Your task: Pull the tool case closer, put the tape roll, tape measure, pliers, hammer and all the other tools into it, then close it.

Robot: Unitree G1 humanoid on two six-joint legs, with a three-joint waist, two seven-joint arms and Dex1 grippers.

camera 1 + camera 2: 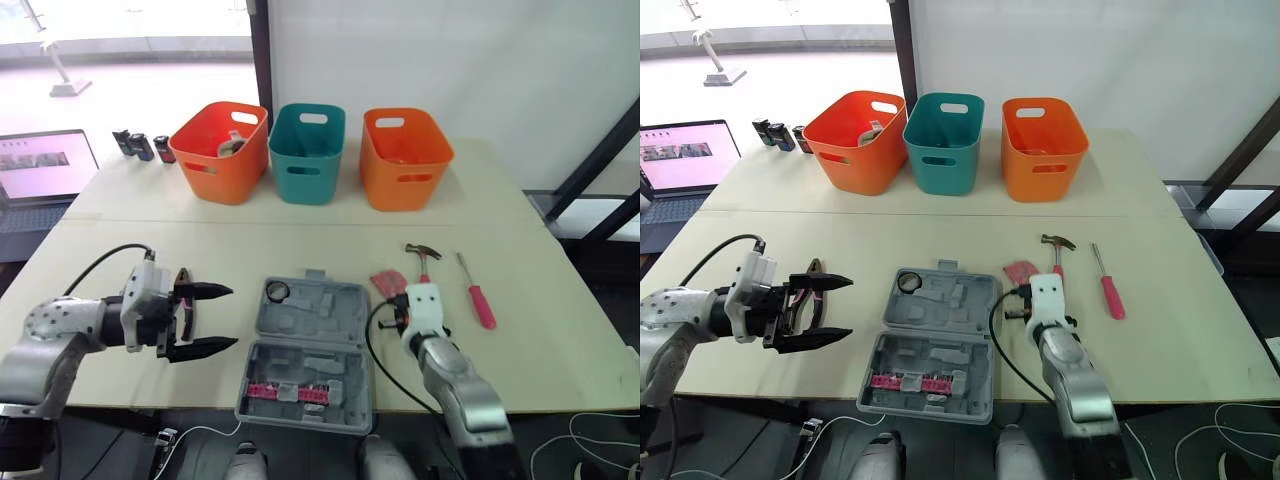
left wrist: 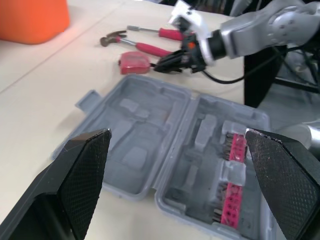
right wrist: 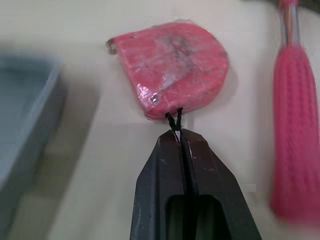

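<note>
A pale desk (image 1: 300,240) carries three baskets (image 1: 306,150) at its 12 o'clock edge and a grey tool case (image 1: 310,350), lying open, at its 6 o'clock edge, so we judge the pulling-closer step done and the loading step in hand. At 9 o'clock of the case the left end effector (image 1: 232,317) hovers with its fingers spread wide and nothing between them. At 3 o'clock of the case the right end effector (image 3: 179,134) has its fingers pressed together, pinching the black cord (image 3: 173,120) of the pink tape measure (image 3: 172,67), which rests on the desk at 2 o'clock of the case. The hammer (image 1: 424,255) lies just beside the tape measure at its 3 o'clock, and a red screwdriver (image 1: 478,295) lies farther out the same way. The tape roll (image 1: 277,292) sits inside the case at its 11 o'clock corner. Next, we judge, the measure must be dragged by its cord over the desk toward 6 o'clock, beside the case, and let go there.
</note>
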